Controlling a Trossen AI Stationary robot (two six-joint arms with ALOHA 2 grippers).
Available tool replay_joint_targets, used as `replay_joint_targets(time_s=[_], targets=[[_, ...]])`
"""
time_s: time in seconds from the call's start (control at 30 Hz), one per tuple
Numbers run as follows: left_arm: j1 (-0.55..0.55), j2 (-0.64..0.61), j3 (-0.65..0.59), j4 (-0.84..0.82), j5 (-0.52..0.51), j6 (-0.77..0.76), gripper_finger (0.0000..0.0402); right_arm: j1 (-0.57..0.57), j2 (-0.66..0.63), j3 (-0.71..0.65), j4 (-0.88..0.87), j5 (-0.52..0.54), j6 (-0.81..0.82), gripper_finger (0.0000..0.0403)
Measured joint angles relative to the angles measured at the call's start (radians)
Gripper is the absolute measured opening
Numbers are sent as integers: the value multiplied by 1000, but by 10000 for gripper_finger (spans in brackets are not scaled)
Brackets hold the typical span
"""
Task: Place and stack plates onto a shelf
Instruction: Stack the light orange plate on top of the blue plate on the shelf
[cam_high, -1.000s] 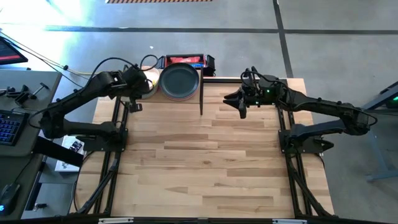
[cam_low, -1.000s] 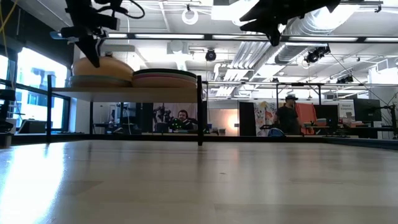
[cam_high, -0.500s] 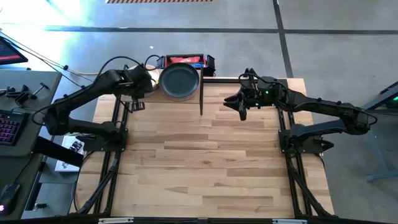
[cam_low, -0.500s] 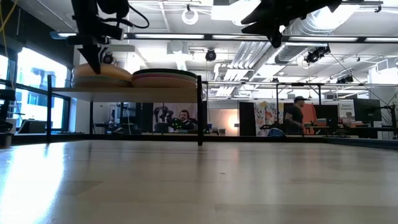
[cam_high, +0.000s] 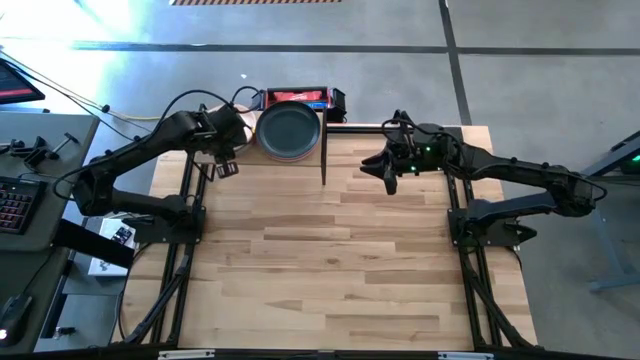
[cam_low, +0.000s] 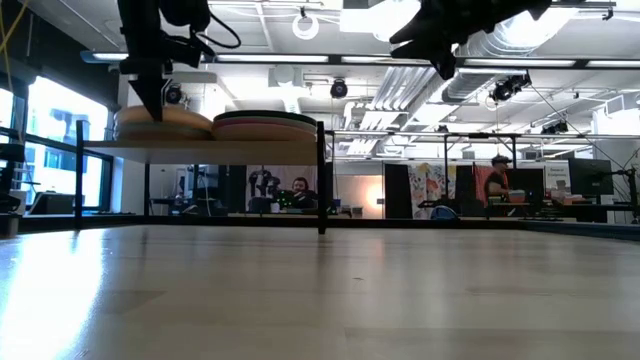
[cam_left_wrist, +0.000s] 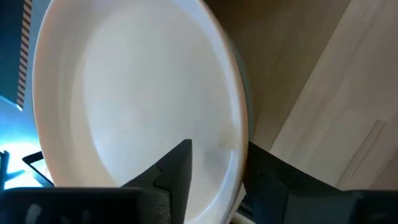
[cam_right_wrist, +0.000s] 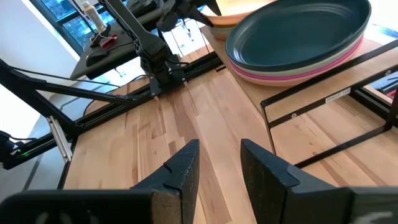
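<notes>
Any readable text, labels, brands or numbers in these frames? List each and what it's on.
None can be read.
A small white label on the shelf frame's black bar: print too small to read.
The red item behind the shelf: no legible text.
The plates: unmarked.

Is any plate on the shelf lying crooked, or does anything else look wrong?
Nothing stands out. Both stacks, the dark green plate on top of one and the off-white plate on the other, lie level on the shelf.

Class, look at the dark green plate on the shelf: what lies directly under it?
Under the dark green plate sit stacked plates: a pale rim, then a pink plate, resting on the shelf. Their insides are covered, so the count is unclear.
</notes>
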Motion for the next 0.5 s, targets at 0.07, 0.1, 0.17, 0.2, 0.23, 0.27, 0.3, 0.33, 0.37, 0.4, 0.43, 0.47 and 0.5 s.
replay_joint_targets(time_s=[0.07, 0.1, 0.17, 0.2, 0.23, 0.27, 0.3, 0.33, 0.37, 0.4, 0.43, 0.47, 0.5], targets=[[-2, 0, 1, -1, 10, -14, 129, 0, 0, 0, -6, 0, 0, 108], [-2, 0, 1, -1, 17, -19, 131, 0, 0, 0, -7, 0, 0, 108], [-3, -4, 1, -4, 26, -19, 133, 0, 0, 0, -7, 0, 0, 108], [-4, -6, 1, -6, 28, -19, 132, 0, 0, 0, -7, 0, 0, 108], [-9, -6, 2, -9, 29, -19, 131, 0, 0, 0, -7, 0, 0, 108], [-13, -5, 6, -14, 29, -19, 130, 0, 0, 0, -7, 0, 0, 108], [-15, -4, 15, -23, 32, -19, 129, 0, 0, 0, -7, 0, 0, 108], [-15, -3, 29, -32, 34, -19, 128, 0, 0, 0, -7, -1, 0, 108], [-15, -4, 46, -35, 34, -19, 128, 0, 0, 0, -7, -1, 0, 108], [-15, -5, 63, -33, 35, -19, 127, 0, 0, 0, -8, -1, 0, 108], [-15, -5, 78, -33, 35, -18, 127, 0, 0, 0, -8, -1, 0, 108], [-15, -5, 92, -33, 34, -18, 127, 0, 0, 0, -8, -1, 0, 108], [-15, -5, 104, -32, 34, -20, 127, 0, 0, 0, -8, -1, 0, 108]])
